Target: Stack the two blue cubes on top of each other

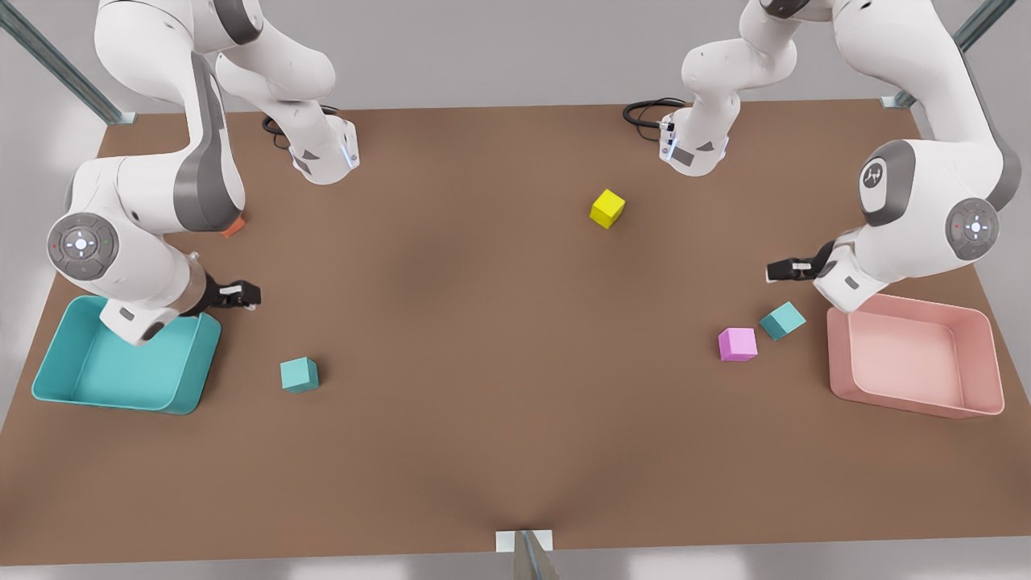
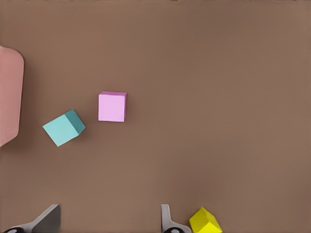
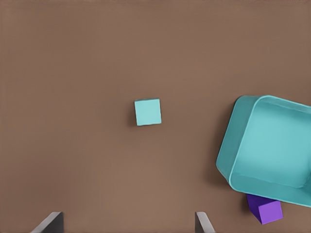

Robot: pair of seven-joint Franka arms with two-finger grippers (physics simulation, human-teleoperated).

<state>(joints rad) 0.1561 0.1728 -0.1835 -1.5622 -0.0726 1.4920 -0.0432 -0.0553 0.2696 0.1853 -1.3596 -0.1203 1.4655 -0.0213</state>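
One teal cube (image 1: 300,374) lies on the brown table toward the front view's left, beside the teal tray; the right wrist view has it as cube (image 3: 147,112). The other teal cube (image 1: 782,320) sits toward the front view's right, turned at an angle, close to a pink cube (image 1: 737,344); in the left wrist view it is cube (image 2: 63,127). My left gripper (image 1: 780,271) hovers open above and behind that cube, its fingers (image 2: 48,218) wide apart. My right gripper (image 1: 244,296) hangs open over the bare table beside the teal tray, its fingers (image 3: 51,221) apart, holding nothing.
A teal tray (image 1: 173,387) stands at the front view's left edge and a pink tray (image 1: 966,395) at its right. A yellow cube (image 1: 607,209) lies at the back middle. A purple cube (image 3: 265,208) sits by the teal tray, and an orange cube (image 1: 233,226) peeks out under the arm.
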